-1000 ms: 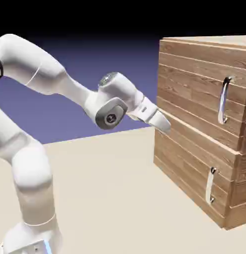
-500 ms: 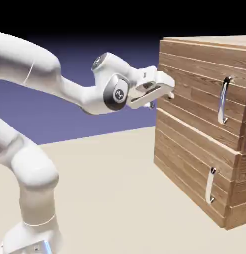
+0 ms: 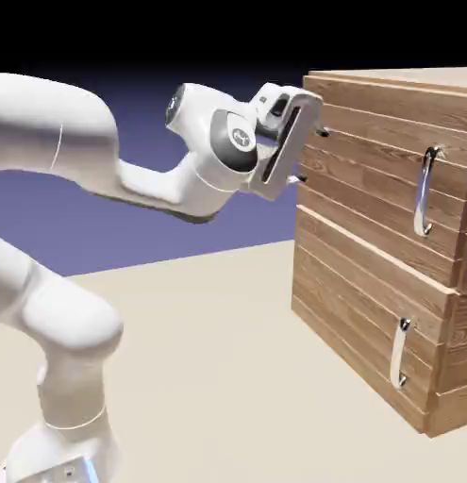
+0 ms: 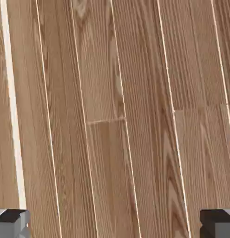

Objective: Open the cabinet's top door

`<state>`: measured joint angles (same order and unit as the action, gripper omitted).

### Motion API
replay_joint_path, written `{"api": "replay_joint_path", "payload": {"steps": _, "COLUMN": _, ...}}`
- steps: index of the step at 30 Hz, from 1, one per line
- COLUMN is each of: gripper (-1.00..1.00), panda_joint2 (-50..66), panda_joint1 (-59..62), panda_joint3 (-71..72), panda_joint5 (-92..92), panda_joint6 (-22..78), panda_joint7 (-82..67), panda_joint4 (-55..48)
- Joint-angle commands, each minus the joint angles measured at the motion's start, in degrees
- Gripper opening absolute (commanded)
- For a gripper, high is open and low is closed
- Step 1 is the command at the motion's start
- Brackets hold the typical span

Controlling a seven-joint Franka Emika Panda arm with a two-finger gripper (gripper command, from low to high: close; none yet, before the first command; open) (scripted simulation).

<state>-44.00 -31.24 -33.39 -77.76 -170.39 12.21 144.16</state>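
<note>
The cabinet (image 3: 388,245) is set on the counter (image 3: 218,377) at the exterior view's right, with the arm (image 3: 105,189) rising at the left and reaching toward it. The top door (image 3: 378,179) is stacked above the lower panel (image 3: 369,330), and each handle is placed toward its panel's right side. The pincer (image 3: 310,154) is held just beside the top door's left edge, well apart from the long handle (image 3: 424,191). In the hand view, planks (image 4: 116,116) fill the frame between the two fingertips (image 4: 12,222) at the bottom corners.

The gripper (image 3: 312,154) has risen and rolled from beside the cabinet's (image 3: 369,245) middle seam to its upper left edge, fingers (image 4: 12,222) spread facing wood.
</note>
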Motion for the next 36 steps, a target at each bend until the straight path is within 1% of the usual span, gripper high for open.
{"api": "replay_joint_path", "payload": {"steps": 1, "gripper": 0.00, "panda_joint2": -0.4, "panda_joint1": -1.0, "panda_joint3": -1.1, "panda_joint5": -2.5, "panda_joint6": 0.1, "panda_joint7": -1.0, "panda_joint4": -0.5}}
{"api": "replay_joint_path", "payload": {"steps": 35, "gripper": 0.00, "panda_joint2": -12.7, "panda_joint1": -34.3, "panda_joint3": -37.4, "panda_joint5": -87.2, "panda_joint6": 4.1, "panda_joint7": -33.9, "panda_joint4": -18.9}}
{"api": "replay_joint_path", "payload": {"steps": 36, "gripper": 0.00, "panda_joint2": -12.7, "panda_joint1": -34.3, "panda_joint3": -37.5, "panda_joint5": -87.4, "panda_joint6": 4.1, "panda_joint7": -34.0, "panda_joint4": -18.9}}
